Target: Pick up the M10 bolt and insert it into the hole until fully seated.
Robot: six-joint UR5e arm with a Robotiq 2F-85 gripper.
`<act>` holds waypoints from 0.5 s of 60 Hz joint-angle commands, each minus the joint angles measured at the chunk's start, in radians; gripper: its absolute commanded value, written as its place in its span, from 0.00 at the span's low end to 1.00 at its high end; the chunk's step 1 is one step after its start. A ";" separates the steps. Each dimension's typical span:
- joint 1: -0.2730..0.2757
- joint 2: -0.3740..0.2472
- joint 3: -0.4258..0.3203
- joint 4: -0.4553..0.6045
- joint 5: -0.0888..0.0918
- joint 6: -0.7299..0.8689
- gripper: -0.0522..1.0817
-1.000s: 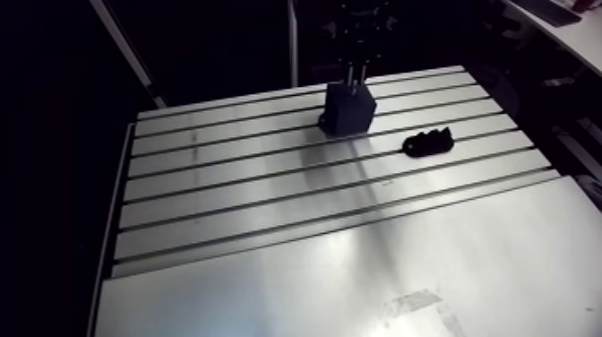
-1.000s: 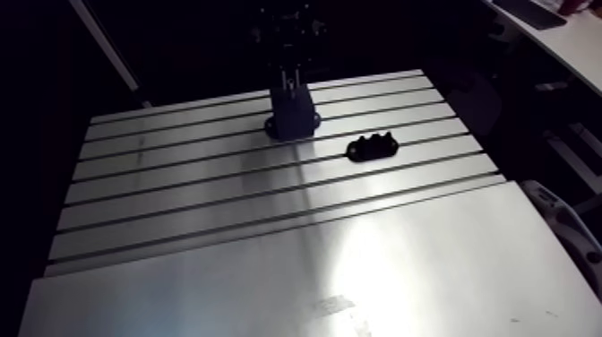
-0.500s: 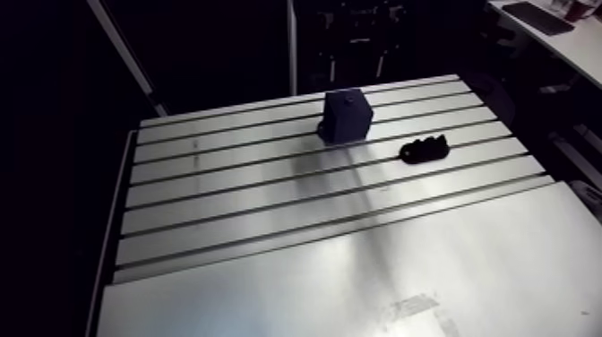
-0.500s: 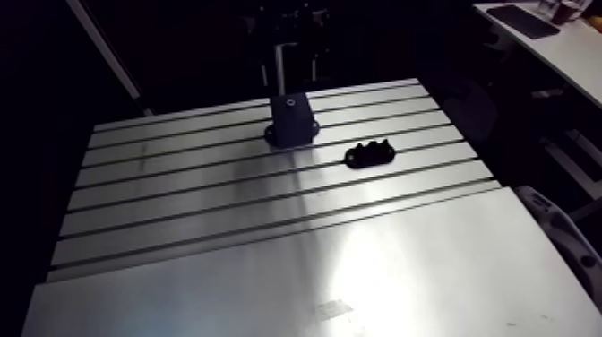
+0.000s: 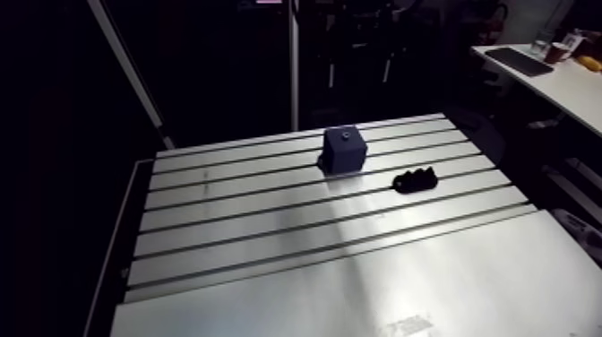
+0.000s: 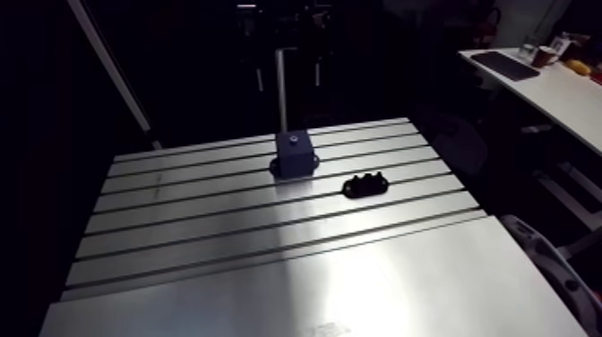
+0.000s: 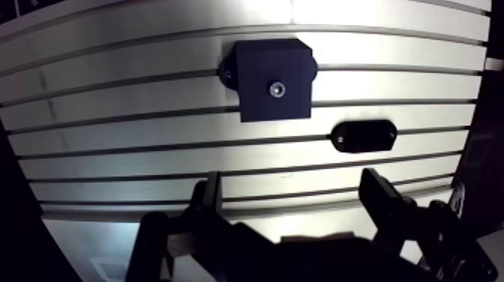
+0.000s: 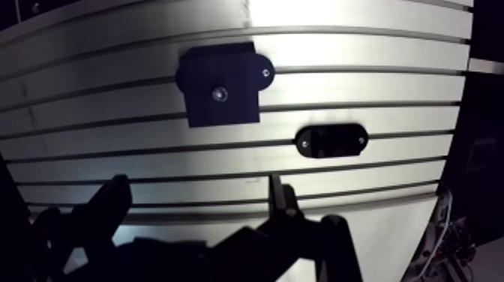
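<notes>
- My pincer (image 7: 292,191) hangs well above the surface (image 7: 112,112), its two fingers (image 7: 208,196) spread wide apart with nothing between them
- The M10 bolt (image 7: 277,89) is not in my grip: its bright round head shows in the top face of the dark blue block (image 7: 274,52), near the middle of that face
- I cannot tell from up here how deep the bolt sits
- In the wrist view the block lies at about 12 o'clock ahead of my pincer, well clear of both fingers
- A black oval holder (image 7: 363,136) lies flat on the surface at about 1 o'clock from my pincer, near the block but apart from it, with a slot running between the two
- In the arm view the block (image 5: 344,149) stands upright on the slotted part of the surface (image 5: 269,224), and the holder (image 5: 415,181) lies at about 4 o'clock from it
- The smooth plate of the surface lies at 6 o'clock of both things
</notes>
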 commanded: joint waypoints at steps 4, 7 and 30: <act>0.022 -0.107 -0.028 0.110 0.011 0.036 0.05; 0.031 -0.119 -0.029 0.120 0.011 0.040 0.05; 0.098 -0.155 -0.031 0.135 0.014 0.045 0.05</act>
